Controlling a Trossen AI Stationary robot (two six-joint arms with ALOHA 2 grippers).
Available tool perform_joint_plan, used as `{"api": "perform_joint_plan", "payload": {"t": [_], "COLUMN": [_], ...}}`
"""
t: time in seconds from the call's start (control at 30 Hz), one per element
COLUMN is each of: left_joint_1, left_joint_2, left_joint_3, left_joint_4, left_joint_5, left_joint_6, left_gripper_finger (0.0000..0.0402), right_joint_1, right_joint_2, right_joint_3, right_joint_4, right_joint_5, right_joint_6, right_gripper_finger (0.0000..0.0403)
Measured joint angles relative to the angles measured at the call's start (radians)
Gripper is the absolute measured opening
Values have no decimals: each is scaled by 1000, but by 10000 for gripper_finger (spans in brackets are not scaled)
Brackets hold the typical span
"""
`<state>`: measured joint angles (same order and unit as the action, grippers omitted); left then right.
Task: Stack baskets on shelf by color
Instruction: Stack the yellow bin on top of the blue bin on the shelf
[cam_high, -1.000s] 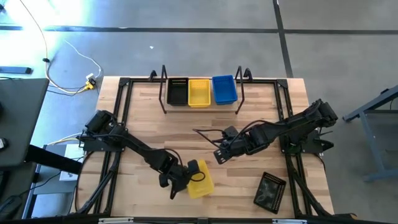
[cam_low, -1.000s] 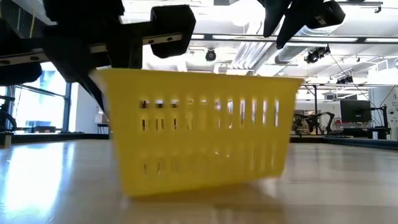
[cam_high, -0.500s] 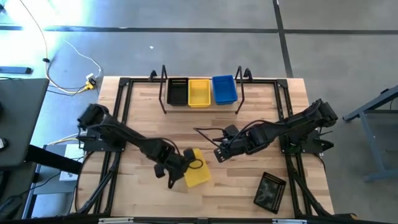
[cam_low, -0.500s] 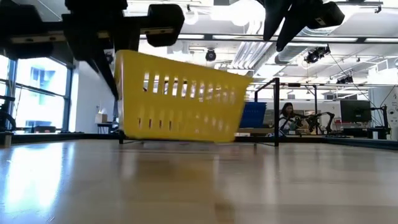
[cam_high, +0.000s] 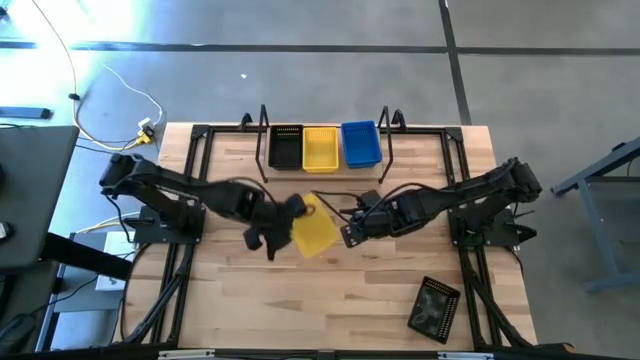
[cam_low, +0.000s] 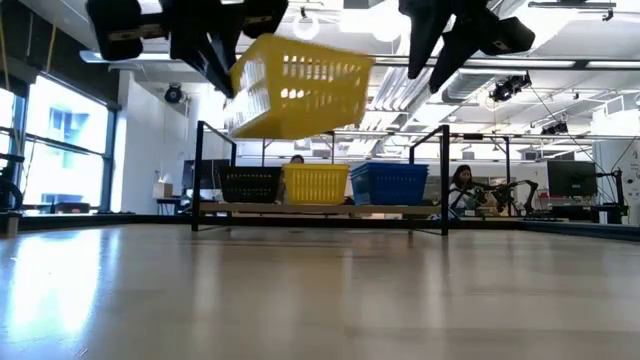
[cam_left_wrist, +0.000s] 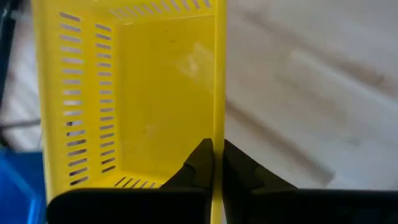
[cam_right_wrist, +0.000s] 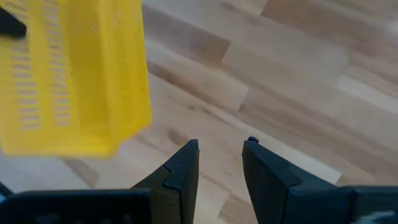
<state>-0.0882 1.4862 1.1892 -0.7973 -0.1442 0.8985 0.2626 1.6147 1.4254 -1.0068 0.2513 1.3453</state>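
Yellow basket (cam_high: 312, 230) is airborne mid-table — your left gripper (cam_left_wrist: 212, 163) pinches one thin wall. Light, flexy plastic, so it tilts; keep that rim hold. Right gripper (cam_right_wrist: 217, 163) waits nearby, empty, fingers parted.

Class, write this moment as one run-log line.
left gripper: shut on yellow basket, lifted | right gripper: open, empty | shelf: three baskets | table: black basket

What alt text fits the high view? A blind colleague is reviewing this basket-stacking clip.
Seen from above, the left gripper holds a yellow basket tilted above the middle of the wooden table. The open right gripper waits beside it; black, yellow and blue baskets fill the shelf, and one black basket lies near the front right.
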Motion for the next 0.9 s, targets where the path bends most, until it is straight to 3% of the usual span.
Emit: {"api": "perform_joint_plan", "payload": {"t": [0.2, 0.37, 0.47, 0.63, 0.77, 0.9], "left_joint_1": [141, 255, 302, 346, 358, 357], "left_joint_2": [-67, -85, -83, -83, -83, -83], "left_joint_3": [-2, -2, -1, -1, -1, -1], "left_joint_4": [-32, -44, -46, -39, -49, -46], "left_joint_5": [-19, -28, -24, -16, -14, 19], "left_joint_6": [75, 125, 165, 205, 206, 210], "left_gripper_finger": [1, 1, 1, 1, 1, 1], "right_joint_1": [-47, -96, -124, -167, -191, -215], "right_joint_2": [0, -1, -10, -18, -18, -18], "right_joint_3": [0, 0, 0, 0, 0, 0], "right_joint_4": [-5, 29, 111, 332, 468, 495], "right_joint_5": [42, 94, 126, 103, -3, -93], "right_joint_6": [-24, -203, -391, -858, -1235, -1476], "right_gripper_finger": [110, 110, 110, 110, 110, 110]}}
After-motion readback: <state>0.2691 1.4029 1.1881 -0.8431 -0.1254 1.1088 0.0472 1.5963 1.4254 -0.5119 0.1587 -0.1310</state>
